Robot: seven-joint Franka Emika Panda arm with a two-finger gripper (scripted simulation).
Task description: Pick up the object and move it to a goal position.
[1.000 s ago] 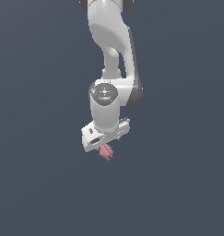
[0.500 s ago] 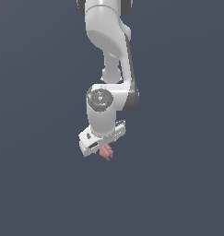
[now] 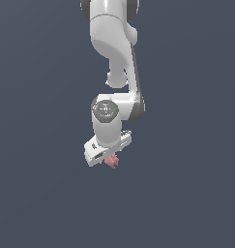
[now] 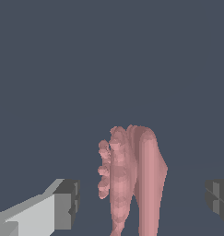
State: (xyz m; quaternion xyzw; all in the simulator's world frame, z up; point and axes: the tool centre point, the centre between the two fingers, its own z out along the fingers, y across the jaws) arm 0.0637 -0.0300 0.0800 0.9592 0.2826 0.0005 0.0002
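**Closing on the Object: Grasp Alignment**

The white parallel-jaw gripper (image 3: 108, 156) on the white Franka arm (image 3: 111, 53) points downward, with the small dusty-pink, jagged-edged lump (image 3: 111, 161) directly beneath its hand. In the exterior view the lump shows just below the gripper body, partly hidden by it. The plain dark grey ground (image 3: 36, 193) gives no shadow or edge, so whether the lump rests on it or is clear of it cannot be told.

In the wrist view the lump (image 4: 132, 179) stands between the two dark grey finger pads (image 4: 67, 203), with a clear gap on each side. The jaws are spread wide and neither pad touches the lump; nothing is held. The lump sits nearer the pad carried on the light grey finger than the opposite one.

Judged step: final approach before closing. To do it well:

1. Centre the lump between the pads, so both meet it together.
2. Check that the pads span the lump's thicker smooth body, not its knobbly ridged side.
3. Close slowly; the irregular shape may twist or slip.
4. Lift only once the hold is firm.

No goal marker is visible.
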